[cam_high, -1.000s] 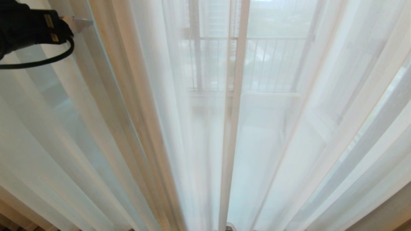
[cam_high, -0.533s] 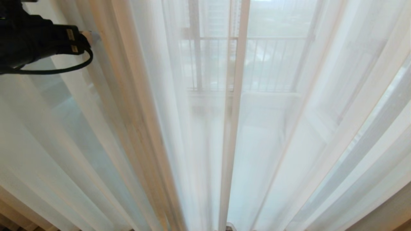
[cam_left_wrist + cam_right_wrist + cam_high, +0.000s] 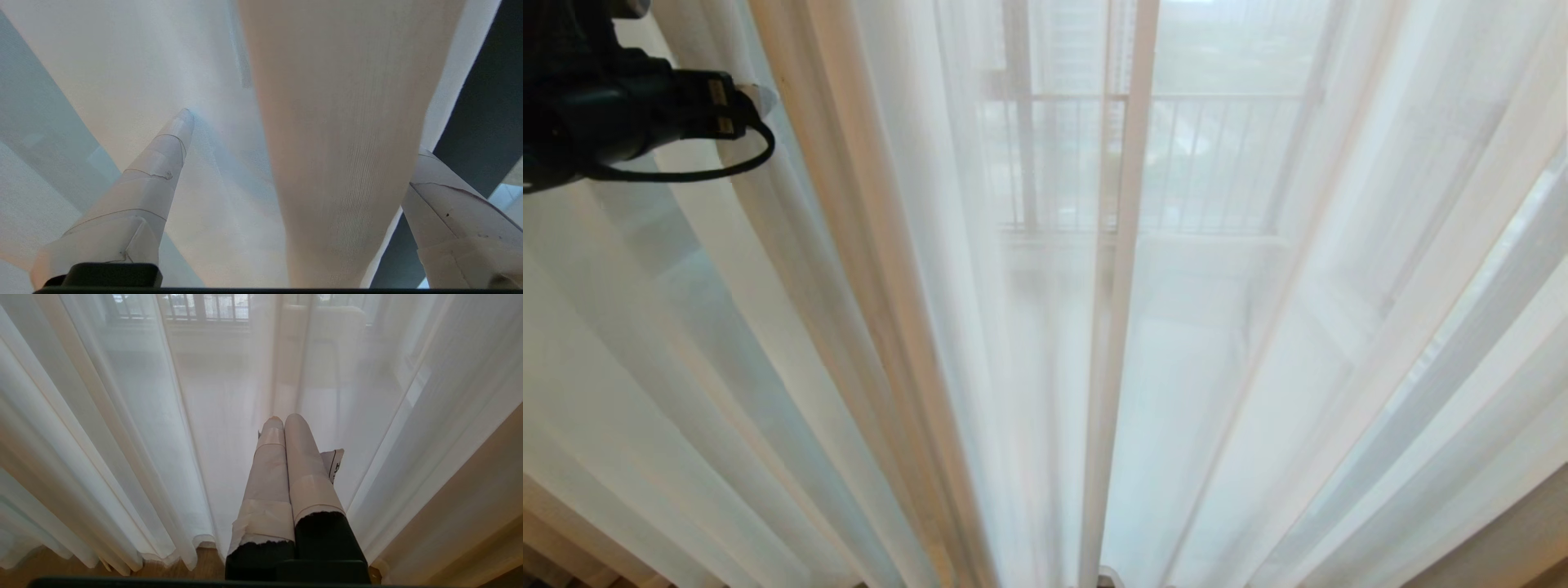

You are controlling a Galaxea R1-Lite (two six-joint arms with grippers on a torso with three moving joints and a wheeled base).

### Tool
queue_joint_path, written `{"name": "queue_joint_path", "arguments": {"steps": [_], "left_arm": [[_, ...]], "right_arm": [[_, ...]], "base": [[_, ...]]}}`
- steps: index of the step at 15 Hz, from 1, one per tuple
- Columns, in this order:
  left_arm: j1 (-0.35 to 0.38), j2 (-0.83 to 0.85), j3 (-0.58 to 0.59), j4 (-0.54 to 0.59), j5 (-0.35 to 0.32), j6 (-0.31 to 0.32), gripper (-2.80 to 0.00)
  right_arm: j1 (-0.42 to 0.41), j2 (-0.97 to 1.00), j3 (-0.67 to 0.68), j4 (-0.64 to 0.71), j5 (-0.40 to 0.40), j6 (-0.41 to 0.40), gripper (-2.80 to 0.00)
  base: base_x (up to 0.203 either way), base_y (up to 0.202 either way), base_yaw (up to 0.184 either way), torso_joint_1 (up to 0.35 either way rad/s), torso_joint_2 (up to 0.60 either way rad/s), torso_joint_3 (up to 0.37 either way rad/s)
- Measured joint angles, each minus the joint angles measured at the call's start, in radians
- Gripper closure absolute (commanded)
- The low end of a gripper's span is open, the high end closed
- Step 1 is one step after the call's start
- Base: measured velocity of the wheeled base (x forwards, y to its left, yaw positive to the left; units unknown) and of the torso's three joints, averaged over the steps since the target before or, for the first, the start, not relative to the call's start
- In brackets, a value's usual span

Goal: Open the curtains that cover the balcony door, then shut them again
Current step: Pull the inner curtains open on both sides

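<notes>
1. Left gripper sat at the upper left of the head view, up against the curtains. Jaws were spread wide; nothing clamped.
2. In the left wrist view, a thick beige fold hung between the two taped fingers. One fingertip pressed into the sheer white fabric. The other finger was plainly visible beside the beige fold, at the lower right.
3. A black cable looped below the left wrist.
4. Curtains were drawn fully across the view, left to right: sheer panels with a beige-tan fold left of centre.
5. Balcony door lay behind the sheer at centre, only its pale vertical frame line showing through. A railing showed faintly further off.
6. Right gripper sat low near the curtain hem, fingers pressed together, holding nothing. Wooden floor showed below the hem.
</notes>
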Motion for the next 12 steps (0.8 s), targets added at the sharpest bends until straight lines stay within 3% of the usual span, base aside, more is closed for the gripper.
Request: {"name": "queue_joint_path", "arguments": {"steps": [3, 4, 12], "left_arm": [[0.001, 0.014, -0.004, -0.006, 0.001, -0.005, -2.8], [0.0, 0.017, -0.004, -0.013, 0.0, -0.017, 0.0], [-0.004, 0.008, -0.004, -0.013, 0.003, -0.043, 0.0]], "right_arm": [[0.0, 0.0, 0.0, 0.0, 0.0, 0.0, 0.0], [0.0, 0.0, 0.0, 0.0, 0.0, 0.0, 0.0], [0.0, 0.0, 0.0, 0.0, 0.0, 0.0, 0.0]], "base": [[0.0, 0.0, 0.0, 0.0, 0.0, 0.0], [0.0, 0.0, 0.0, 0.0, 0.0, 0.0], [0.0, 0.0, 0.0, 0.0, 0.0, 0.0]]}}
